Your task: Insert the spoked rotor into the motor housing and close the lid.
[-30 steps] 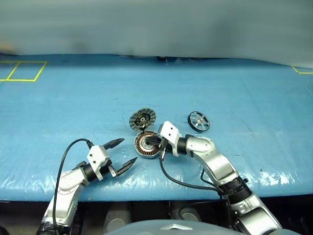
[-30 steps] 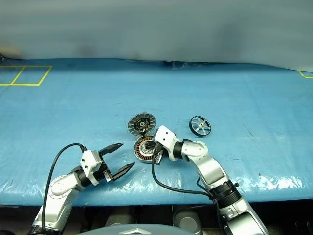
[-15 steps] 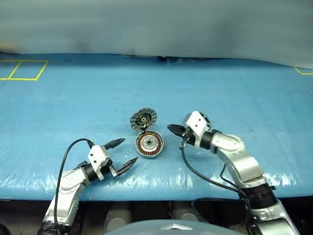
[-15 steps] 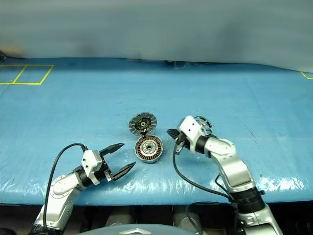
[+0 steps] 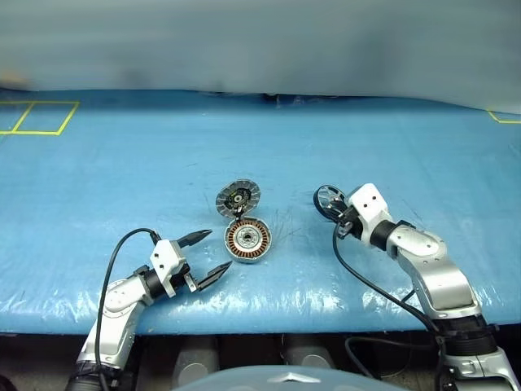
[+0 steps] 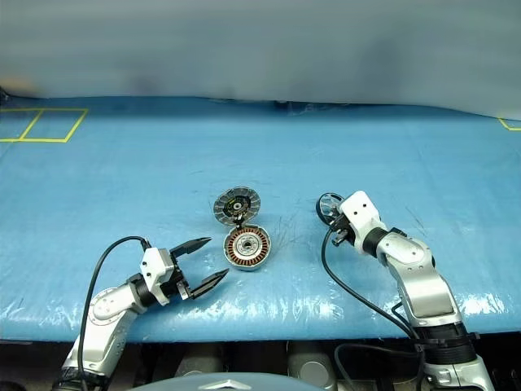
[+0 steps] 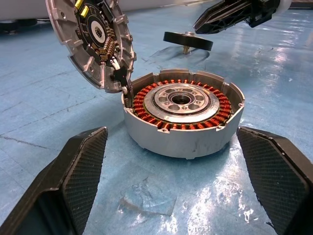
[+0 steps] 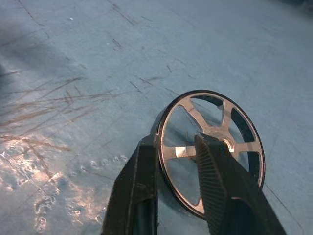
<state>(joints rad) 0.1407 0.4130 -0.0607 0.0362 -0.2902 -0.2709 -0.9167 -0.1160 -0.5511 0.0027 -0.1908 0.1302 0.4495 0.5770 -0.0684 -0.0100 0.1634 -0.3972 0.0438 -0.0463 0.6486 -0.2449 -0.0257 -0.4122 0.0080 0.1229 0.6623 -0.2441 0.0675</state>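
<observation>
The motor housing [image 5: 247, 240] sits mid-table, a grey cup with a copper coil ring, its hinged lid [image 5: 238, 198] standing open behind it with the segmented face showing. My left gripper [image 5: 216, 251] is open just left of the housing, both fingers stopping short of it and not touching. To the right lies the spoked rotor [image 8: 230, 128], dark-rimmed with silver spokes. My right gripper [image 8: 175, 143] is over its near edge, open a little, with the rim passing between the two fingers.
The blue table cover [image 5: 122, 171] stretches wide around the parts. Yellow tape squares [image 5: 37, 116] mark the far left corner. The front edge of the table runs just behind both arms.
My right gripper has left the housing, swung right to the rotor and parted its fingers from shut. The left gripper, housing and lid have stayed put.
</observation>
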